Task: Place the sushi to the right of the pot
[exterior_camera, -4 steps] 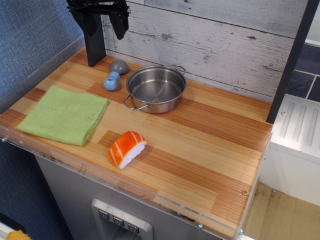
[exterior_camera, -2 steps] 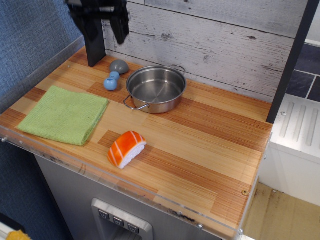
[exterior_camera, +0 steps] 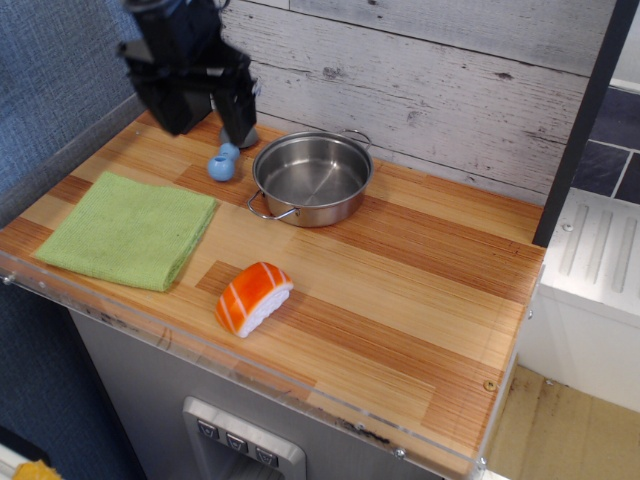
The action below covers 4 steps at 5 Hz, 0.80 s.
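The sushi (exterior_camera: 252, 297), orange top with pale stripes on a white rice base, lies on the wooden counter near its front edge. The steel pot (exterior_camera: 311, 178) with wire loop handles stands behind it, toward the back wall, empty. My black gripper (exterior_camera: 205, 118) hangs open and empty at the back left, above the counter, left of the pot and far from the sushi. Its right finger covers part of the blue-grey dumbbell toy (exterior_camera: 223, 162).
A folded green cloth (exterior_camera: 130, 229) lies at the left of the counter. The wooden counter (exterior_camera: 430, 290) runs right of the pot to a dark post (exterior_camera: 580, 120). A plank wall stands behind and a clear lip lines the front edge.
My gripper has come down and forward from the top left corner toward the counter, and now hides the grey end of the dumbbell toy. The sushi and the pot have not moved.
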Each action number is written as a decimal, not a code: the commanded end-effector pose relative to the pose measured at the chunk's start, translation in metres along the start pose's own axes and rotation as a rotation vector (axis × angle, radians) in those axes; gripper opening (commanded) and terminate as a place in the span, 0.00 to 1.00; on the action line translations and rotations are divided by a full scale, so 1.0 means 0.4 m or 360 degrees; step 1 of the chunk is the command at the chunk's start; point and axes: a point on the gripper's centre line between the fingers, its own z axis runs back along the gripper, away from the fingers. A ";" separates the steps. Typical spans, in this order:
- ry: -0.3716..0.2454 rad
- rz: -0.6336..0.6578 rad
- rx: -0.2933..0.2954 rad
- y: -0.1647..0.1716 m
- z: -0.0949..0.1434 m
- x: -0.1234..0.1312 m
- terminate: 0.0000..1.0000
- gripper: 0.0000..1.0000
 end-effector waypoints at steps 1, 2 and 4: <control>-0.0097 -0.0180 0.0024 -0.041 0.065 -0.108 0.00 1.00; -0.0111 -0.0274 0.0007 -0.073 0.030 -0.154 0.00 1.00; -0.0078 -0.0413 0.0027 -0.126 -0.062 -0.232 0.00 1.00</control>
